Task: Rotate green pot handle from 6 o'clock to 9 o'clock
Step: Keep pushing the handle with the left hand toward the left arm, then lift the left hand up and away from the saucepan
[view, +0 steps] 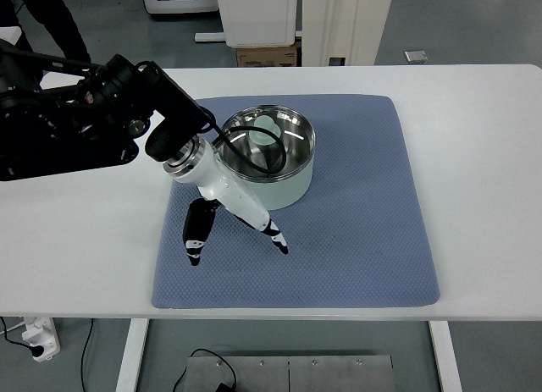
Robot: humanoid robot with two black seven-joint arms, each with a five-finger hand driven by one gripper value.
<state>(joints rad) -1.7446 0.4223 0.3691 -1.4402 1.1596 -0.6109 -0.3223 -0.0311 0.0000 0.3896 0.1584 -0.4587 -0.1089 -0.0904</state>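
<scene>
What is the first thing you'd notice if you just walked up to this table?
The big black robot arm reaching in from the left, ending in a white left hand with black-tipped fingers spread downward over the mat. Right beside the hand sits the pale green pot with a shiny metal inside, near the top middle of the blue mat on the white table.

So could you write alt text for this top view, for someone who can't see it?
A robot's left hand, white with black fingers, reaches in from the left beside a pale green pot with a shiny steel inside. The pot sits on a blue mat on a white table. The pot's handle is hidden behind the hand.
</scene>
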